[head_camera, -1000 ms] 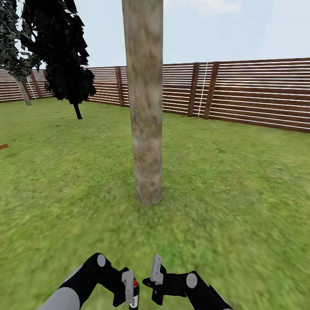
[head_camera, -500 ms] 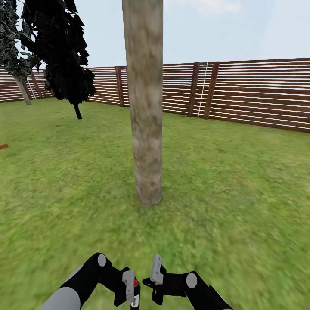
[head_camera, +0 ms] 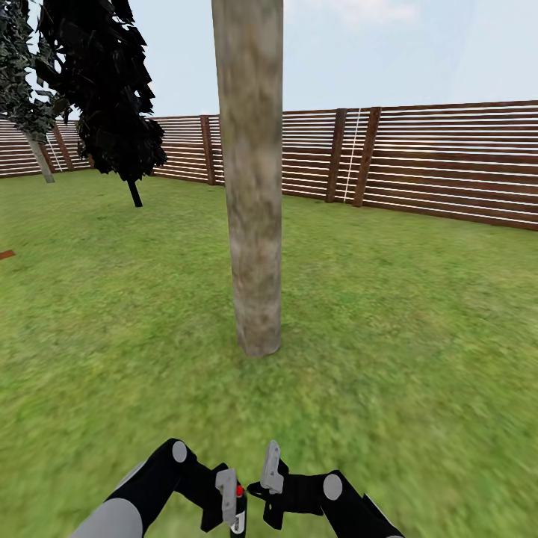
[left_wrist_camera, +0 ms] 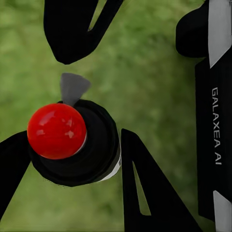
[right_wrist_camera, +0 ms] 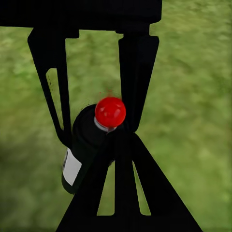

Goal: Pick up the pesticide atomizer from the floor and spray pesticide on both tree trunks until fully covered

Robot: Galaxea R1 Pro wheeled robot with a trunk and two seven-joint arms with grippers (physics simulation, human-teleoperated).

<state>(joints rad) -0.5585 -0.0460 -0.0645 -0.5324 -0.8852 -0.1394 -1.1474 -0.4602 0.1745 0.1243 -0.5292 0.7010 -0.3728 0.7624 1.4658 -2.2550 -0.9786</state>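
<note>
A thick tree trunk [head_camera: 252, 187] of mottled grey-tan bark rises from the lawn straight ahead, its crown out of frame. The pesticide atomizer [head_camera: 238, 502], a small near-black bottle with a red ball top [left_wrist_camera: 56, 130], is held upright low in front of me. My left gripper [head_camera: 233, 502] is shut on it, its black fingers [left_wrist_camera: 145, 193] pressing both sides of the bottle body [right_wrist_camera: 87, 145]. My right gripper [head_camera: 270, 469] sits just beside it with its fingers together [right_wrist_camera: 121, 145] and nothing between them, its tip close to the bottle's red top [right_wrist_camera: 110, 111].
A brown slatted fence [head_camera: 418, 161] closes the lawn behind the trunk. A near-black narrow tree [head_camera: 112, 97] stands back left. A farther tree with a pale trunk [head_camera: 41, 161] is at the far left. Open grass [head_camera: 418, 336] surrounds the trunk.
My left gripper has edged slightly toward the right gripper with the atomizer in it. The right arm and the view have stayed put.
</note>
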